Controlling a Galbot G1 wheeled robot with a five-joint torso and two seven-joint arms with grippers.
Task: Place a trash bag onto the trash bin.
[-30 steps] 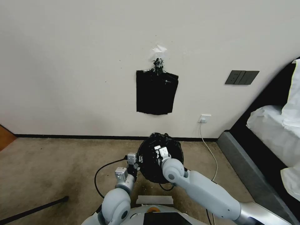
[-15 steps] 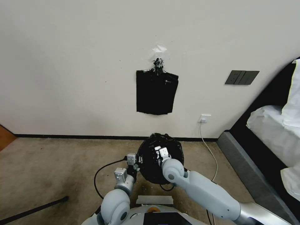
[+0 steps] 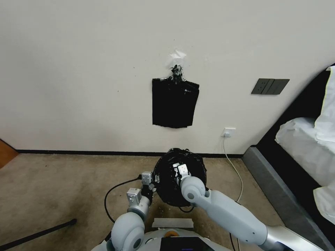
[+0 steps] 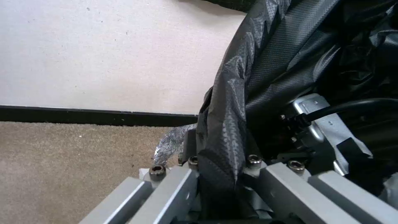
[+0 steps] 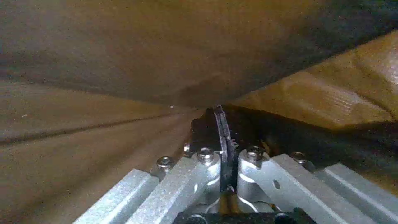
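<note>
Crowding trash bag: wall bundle, cable.

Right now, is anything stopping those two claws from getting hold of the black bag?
Nothing visible. The left gripper and right gripper are each already shut on the trash bag, which is draped over the round bin-shaped form by the wall.

We see a flat bundle of black bags taped to the wall at frame centre, a dark switch plate to its right, a white socket with cord lower down, and a bed at the right edge.
</note>
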